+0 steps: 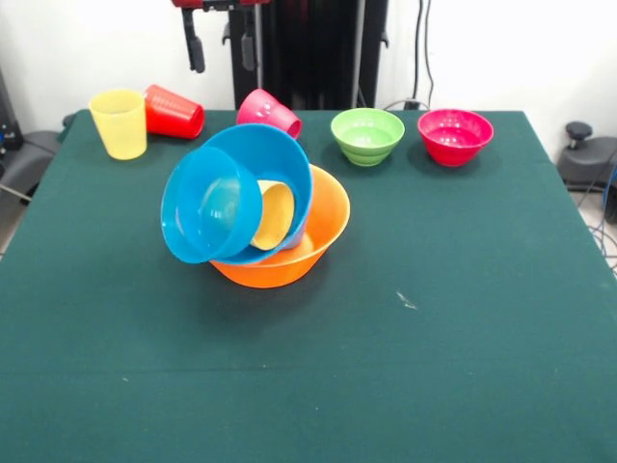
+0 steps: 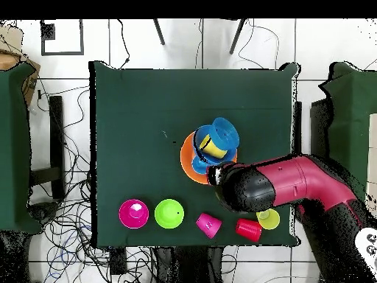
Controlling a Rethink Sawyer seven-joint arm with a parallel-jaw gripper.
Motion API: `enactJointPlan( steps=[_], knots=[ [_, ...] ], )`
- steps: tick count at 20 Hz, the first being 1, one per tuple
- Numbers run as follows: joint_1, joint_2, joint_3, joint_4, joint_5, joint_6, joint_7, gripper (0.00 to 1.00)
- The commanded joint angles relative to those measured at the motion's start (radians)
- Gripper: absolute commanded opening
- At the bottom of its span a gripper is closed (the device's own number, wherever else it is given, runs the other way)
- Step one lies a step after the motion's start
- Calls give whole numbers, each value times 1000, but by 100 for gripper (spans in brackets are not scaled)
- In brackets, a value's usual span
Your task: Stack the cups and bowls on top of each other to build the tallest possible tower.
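My gripper (image 1: 222, 43) is hanging at the top edge, jaws apart, empty, upper part cut off. The tower (image 1: 255, 207) is leaning mid-table: blue bowls tipped in the large orange bowl (image 1: 313, 241), yellow cup (image 1: 275, 214) half hidden, light blue cup partly showing.

Glossy plastic bowls (image 1: 280, 227), matt green cloth table (image 1: 463, 318)
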Motion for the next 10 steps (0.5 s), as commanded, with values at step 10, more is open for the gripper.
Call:
enactJointPlan(
  steps=[10],
  knots=[
    [119,-174,-58,72,45,70,4,100]
  ],
)
